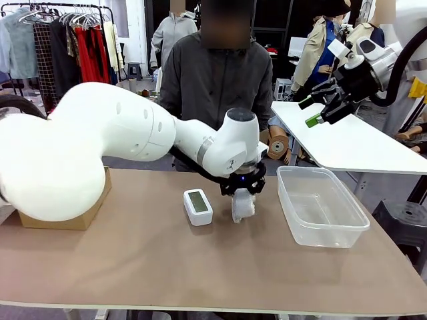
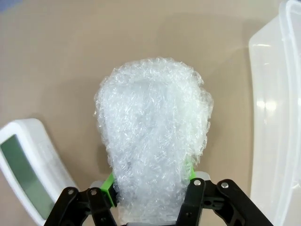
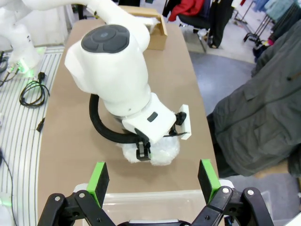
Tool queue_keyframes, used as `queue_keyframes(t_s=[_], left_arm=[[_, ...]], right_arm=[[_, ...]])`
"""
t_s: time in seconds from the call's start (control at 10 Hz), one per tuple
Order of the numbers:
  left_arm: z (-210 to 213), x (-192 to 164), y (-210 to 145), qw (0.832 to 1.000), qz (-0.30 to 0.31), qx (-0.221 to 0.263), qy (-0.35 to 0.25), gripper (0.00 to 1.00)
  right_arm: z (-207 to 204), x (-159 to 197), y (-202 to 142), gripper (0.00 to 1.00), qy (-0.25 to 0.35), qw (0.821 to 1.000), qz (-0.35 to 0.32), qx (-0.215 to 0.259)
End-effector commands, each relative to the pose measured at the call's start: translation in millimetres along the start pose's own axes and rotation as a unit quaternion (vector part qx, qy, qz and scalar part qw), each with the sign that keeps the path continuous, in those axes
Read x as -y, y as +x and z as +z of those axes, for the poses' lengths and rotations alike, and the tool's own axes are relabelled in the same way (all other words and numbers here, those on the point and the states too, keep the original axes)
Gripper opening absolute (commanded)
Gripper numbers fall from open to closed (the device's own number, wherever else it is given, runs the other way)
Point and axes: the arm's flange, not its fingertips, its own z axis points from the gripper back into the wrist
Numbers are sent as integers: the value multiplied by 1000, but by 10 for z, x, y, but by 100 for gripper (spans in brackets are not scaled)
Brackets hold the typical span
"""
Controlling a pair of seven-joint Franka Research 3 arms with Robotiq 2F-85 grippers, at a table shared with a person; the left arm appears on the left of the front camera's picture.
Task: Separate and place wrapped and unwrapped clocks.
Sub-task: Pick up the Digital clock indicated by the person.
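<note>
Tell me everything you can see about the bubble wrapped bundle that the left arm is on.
The bubble-wrapped bundle is a white, translucent, crinkly oblong, and its contents are hidden. The left pincer is shut on its near end, with the green pads pressing both sides. It stands roughly upright, on or just above the brown table, between the bare white clock and the clear plastic tub, touching neither.

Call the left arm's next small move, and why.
Probably a short straight lift. The left tool is shut on the wrapped bundle, which looks to be sitting on the table with the bare clock close beside it. Rising first should clear the clock before any carry, perhaps toward the clear bin.
</note>
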Motion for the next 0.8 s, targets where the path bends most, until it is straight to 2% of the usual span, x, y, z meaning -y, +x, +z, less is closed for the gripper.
queue_keyframes(t_s=[0.0, 0.4, 0.7], left_arm=[[445, 23, 216, 999, -39, -5, 29, 0], [1440, 181, 655, 993, -94, -46, 63, 0], [2130, 307, 960, 989, -115, -20, 88, 0]], right_arm=[[13, -1, 2, 100, -2, 1000, 3, -5], [13, -1, 2, 100, -2, 1000, 3, -5], [13, -1, 2, 100, -2, 1000, 3, -5]])
